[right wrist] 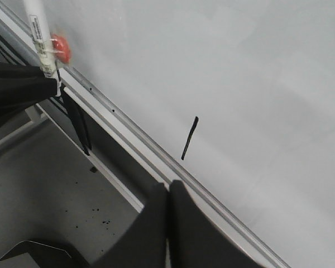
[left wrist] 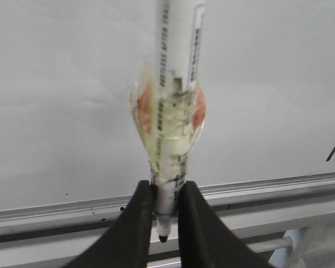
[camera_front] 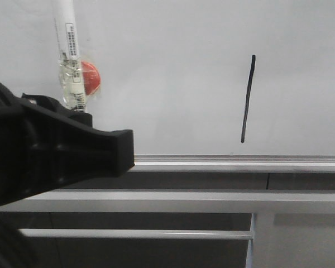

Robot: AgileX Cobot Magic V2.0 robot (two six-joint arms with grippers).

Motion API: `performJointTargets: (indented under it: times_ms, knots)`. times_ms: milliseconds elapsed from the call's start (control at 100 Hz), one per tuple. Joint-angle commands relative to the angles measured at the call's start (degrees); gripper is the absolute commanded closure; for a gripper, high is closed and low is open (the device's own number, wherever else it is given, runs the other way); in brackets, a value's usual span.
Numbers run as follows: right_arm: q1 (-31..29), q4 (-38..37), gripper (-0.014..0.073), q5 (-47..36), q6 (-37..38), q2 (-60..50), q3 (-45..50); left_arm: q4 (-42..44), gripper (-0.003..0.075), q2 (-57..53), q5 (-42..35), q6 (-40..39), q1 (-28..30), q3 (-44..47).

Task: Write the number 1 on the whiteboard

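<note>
— Left end effector [left wrist: 166,207] is clamping the marker [left wrist: 176,67] near its black tip, with the white barrel rising past a wad of clear tape and something orange-red [camera_front: 91,76]. The tip is pointing away from the whiteboard [camera_front: 173,72], down toward the silver edge rail [camera_front: 240,162].

— And the stroke?

— The number 1 [camera_front: 247,99] is sitting on the board already, a thin black slanted line well to the right of the marker in the front view, its lower end stopping just above the rail. In the right wrist view it is showing as a short dark dash [right wrist: 189,138] above the same rail.

— So which step is this?

— I am judging the writing as done and the arm as standing off the board; the marker is not touching the line.

— What is the right end effector [right wrist: 168,192] doing?

— Its fingers are pressing together with nothing between them, idling below the rail.

— What is the next move asking for?

— Probably only a clean retreat: keeping the tip off the glossy surface so no stray mark is added, and clearing the white bars [camera_front: 173,202] underneath.
</note>
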Motion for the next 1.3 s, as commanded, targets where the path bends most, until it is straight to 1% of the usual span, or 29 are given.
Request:
performJointTargets:
  times_ms: [0,260,340,480,650,1290]
  knots:
    - [-0.2,-1.3,0.0657,-3.1,-0.3,-0.4,-2.1,0.7,0.0741,-1.0,-3.5,-0.8,0.6,-1.5]
    - [-0.2,-1.8,0.0657,-3.1,-0.3,-0.4,-2.1,5.7,0.0741,-1.0,3.5,-0.6,5.3,-2.7]
    - [-0.2,-1.8,0.0657,-3.1,-0.3,-0.4,-2.1,7.8,0.0741,-1.0,4.1,-0.6,6.2,-2.9]
    - [-0.2,-1.8,0.0657,-3.1,-0.3,-0.4,-2.1,8.1,0.0741,-1.0,4.3,-0.6,8.0,-2.9]
    - [-0.2,-1.8,0.0657,-3.1,-0.3,-0.4,-2.1,8.6,0.0741,-1.0,6.6,-0.6,9.9,-2.9]
    - [-0.2,-2.2,0.0657,-3.0,-0.3,-0.4,-2.1,9.8,0.0739,-1.0,6.6,-0.5,10.8,-2.9]
